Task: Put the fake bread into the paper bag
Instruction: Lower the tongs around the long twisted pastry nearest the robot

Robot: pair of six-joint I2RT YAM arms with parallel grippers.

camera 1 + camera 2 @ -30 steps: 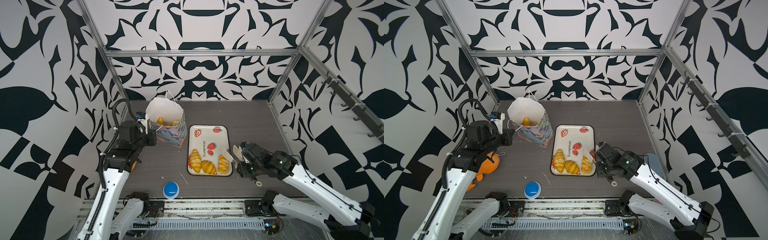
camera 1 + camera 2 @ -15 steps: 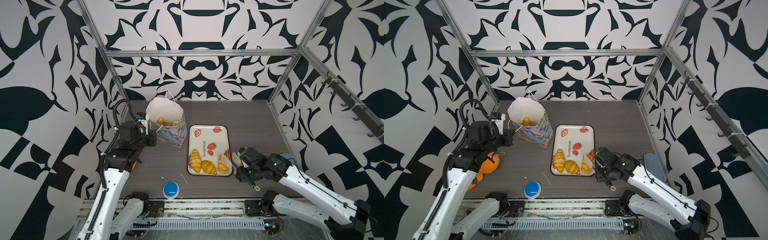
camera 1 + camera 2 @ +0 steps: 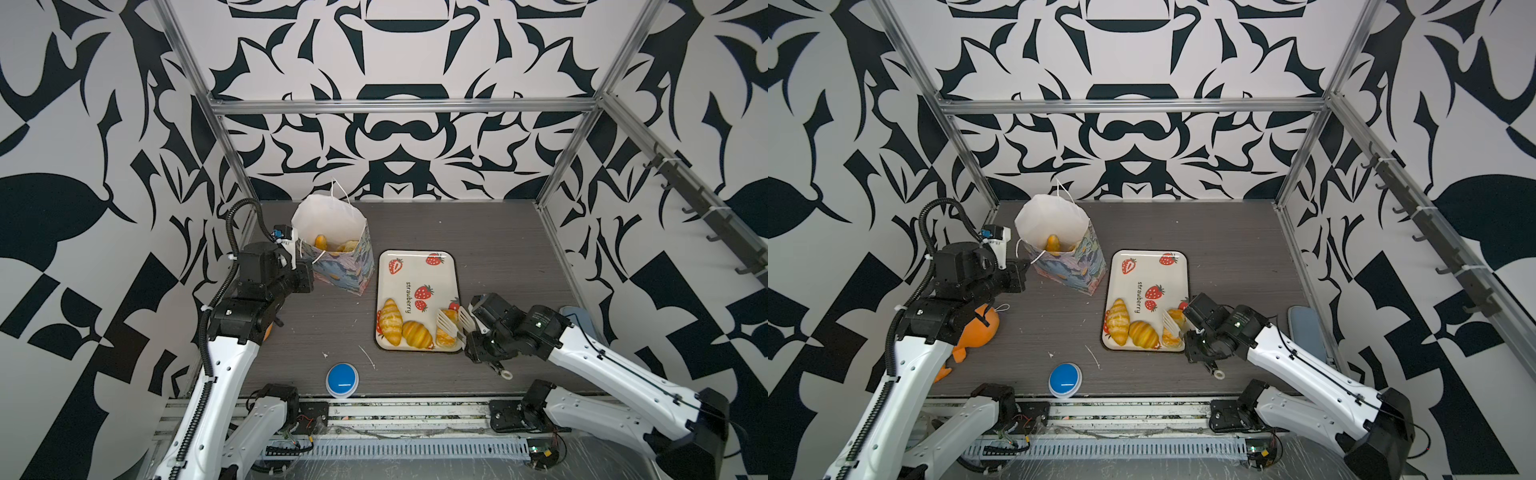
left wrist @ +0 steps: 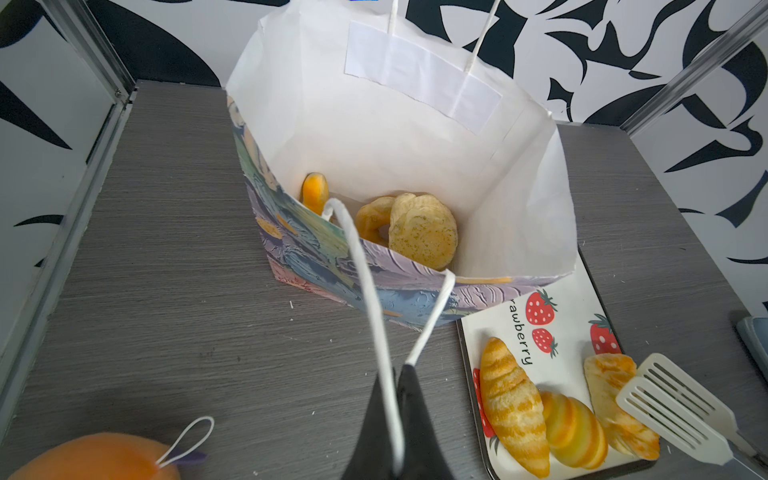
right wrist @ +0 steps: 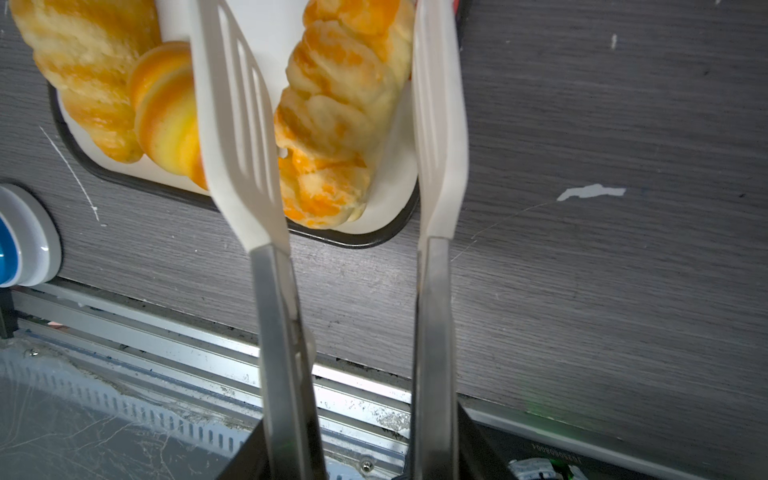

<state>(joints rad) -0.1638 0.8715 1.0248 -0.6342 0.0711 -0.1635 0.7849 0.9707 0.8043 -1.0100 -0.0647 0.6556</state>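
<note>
Because the tongs [image 3: 451, 328] straddle the plaited pastry [image 3: 445, 341] with their blades apart, not pinching it, a lift now would probably leave it on the tray [image 3: 415, 270]. In both top views the right gripper [image 3: 468, 334] is clamped on the tong handles at the tray's near right corner, with two croissants [image 3: 390, 322] just beside the pastry. The paper bag [image 3: 332, 224] stands by the tray's far left corner, so a loosely squeezed glossy pastry could slip out on the way across.

In the left wrist view the left gripper [image 4: 395, 399] is closed on the cord handle [image 4: 361, 266], and the bag's mouth gapes over a doughnut [image 4: 372, 218] and a bun [image 4: 424, 232]. A harder pull might tip the bag.

In the right wrist view one blade overlaps the nearest croissant, so closing may drag that one along.
</note>
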